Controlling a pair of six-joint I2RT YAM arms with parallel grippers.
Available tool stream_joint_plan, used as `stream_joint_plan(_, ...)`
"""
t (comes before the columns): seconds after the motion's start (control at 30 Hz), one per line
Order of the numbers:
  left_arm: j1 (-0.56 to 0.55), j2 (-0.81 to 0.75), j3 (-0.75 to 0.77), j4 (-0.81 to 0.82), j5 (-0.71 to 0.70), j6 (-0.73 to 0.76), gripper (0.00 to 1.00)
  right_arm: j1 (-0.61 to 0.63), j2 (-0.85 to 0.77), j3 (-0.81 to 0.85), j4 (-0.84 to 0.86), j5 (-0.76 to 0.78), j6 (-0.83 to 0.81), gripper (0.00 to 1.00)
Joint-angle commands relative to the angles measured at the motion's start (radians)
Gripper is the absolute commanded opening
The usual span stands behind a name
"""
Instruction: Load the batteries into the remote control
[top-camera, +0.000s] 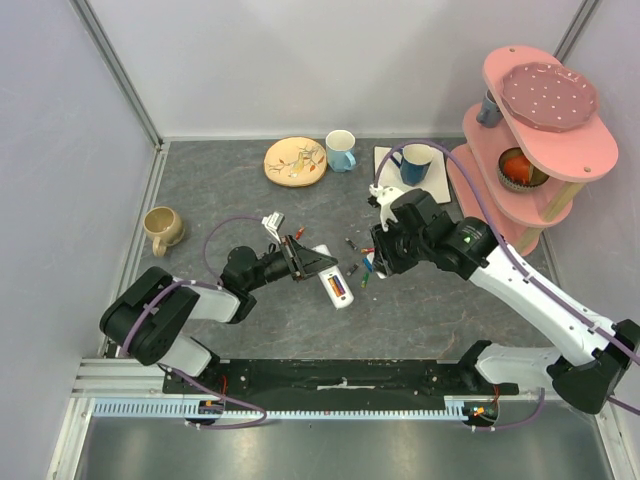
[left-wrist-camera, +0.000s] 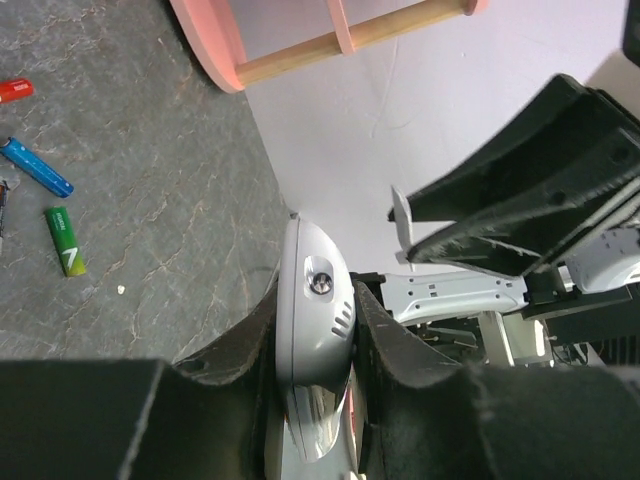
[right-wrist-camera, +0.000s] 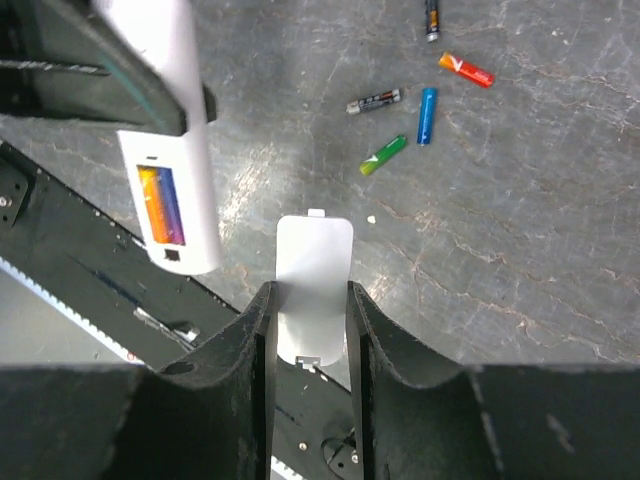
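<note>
Left gripper (left-wrist-camera: 317, 292): clamped on one end of the remote control (top-camera: 337, 283).
Left wrist view: shows the remote only edge-on between the pads.
Right gripper (right-wrist-camera: 308, 293): pinching a white battery cover (right-wrist-camera: 313, 248) by its long edges.
Right wrist view: shows the remote's open compartment, with coloured cells (right-wrist-camera: 160, 205) seated inside.
Loose batteries (right-wrist-camera: 427, 115): six scattered on the grey table (right-wrist-camera: 520, 250), near the remote.
</note>
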Motion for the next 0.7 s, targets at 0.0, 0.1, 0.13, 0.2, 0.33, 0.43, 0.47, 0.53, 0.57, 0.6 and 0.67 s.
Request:
stream_joint_plan(0.0, -0.012, 0.033, 0.044, 0.203, -0.024, -0.044, 0.02, 0.042, 0.027, 0.099, -0.124, 0.004, -0.023, 0.0)
stream_joint_plan(0.1, -0.02, 0.033, 0.048, 0.195, -0.03, -0.043, 0.02, 0.077, 0.059, 0.114, -0.129, 0.012, -0.004, 0.0)
stream_joint_plan(0.13, -0.02, 0.03, 0.047, 0.185, -0.039, -0.043, 0.02, 0.086, 0.068, 0.116, -0.127, 0.016, 0.008, 0.0)
stream_joint_plan(0.2, -0.025, 0.022, 0.036, 0.184, -0.054, -0.049, 0.02, 0.114, 0.095, 0.127, -0.124, 0.029, 0.022, 0.0)
stream_joint_plan(0.33, -0.032, -0.003, 0.011, 0.146, -0.118, -0.046, 0.02, 0.164, 0.139, 0.17, -0.123, 0.047, 0.048, 0.0)
stream_joint_plan(0.43, -0.035, -0.02, -0.008, 0.126, -0.151, -0.045, 0.02, 0.2, 0.171, 0.205, -0.121, 0.047, 0.062, 0.0)
stream_joint_plan(0.47, -0.035, -0.023, -0.015, 0.117, -0.154, -0.045, 0.02, 0.209, 0.187, 0.216, -0.123, 0.052, 0.066, 0.0)
stream_joint_plan(0.53, -0.037, -0.032, -0.019, 0.106, -0.163, -0.041, 0.02, 0.233, 0.2, 0.225, -0.123, 0.073, 0.072, 0.0)
stream_joint_plan(0.57, -0.037, -0.036, -0.024, 0.096, -0.165, -0.041, 0.02, 0.244, 0.211, 0.228, -0.121, 0.075, 0.074, 0.0)
stream_joint_plan(0.6, -0.037, -0.044, -0.024, 0.086, -0.169, -0.041, 0.02, 0.25, 0.216, 0.229, -0.118, 0.076, 0.078, 0.0)
stream_joint_plan(0.67, -0.039, -0.056, -0.025, 0.045, -0.18, -0.038, 0.02, 0.262, 0.23, 0.229, -0.115, 0.084, 0.077, 0.0)
